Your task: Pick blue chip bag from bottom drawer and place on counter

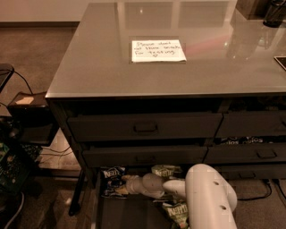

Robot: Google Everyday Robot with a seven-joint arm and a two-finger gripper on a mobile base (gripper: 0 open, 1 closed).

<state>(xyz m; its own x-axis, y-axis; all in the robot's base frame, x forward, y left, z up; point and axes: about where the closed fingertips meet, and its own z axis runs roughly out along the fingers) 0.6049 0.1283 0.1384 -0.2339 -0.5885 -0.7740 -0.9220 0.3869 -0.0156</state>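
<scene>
The bottom drawer (119, 215) is pulled open under the dark cabinet. The blue chip bag (111, 174) with white lettering lies at the drawer's back left. My white arm reaches in from the lower right, and my gripper (123, 184) is low in the drawer, right at the bag's right edge. The bag's lower right part is hidden behind the gripper. The glossy grey counter (94, 62) lies above and carries a white handwritten note (157, 50).
Green Kettle bags lie in the drawer behind the arm (166, 170) and under it (177, 211). Upper drawers with recessed handles (145, 127) are not all shut. A dark object (273, 13) stands at the counter's back right. Cables and a crate (11, 165) sit on the floor at left.
</scene>
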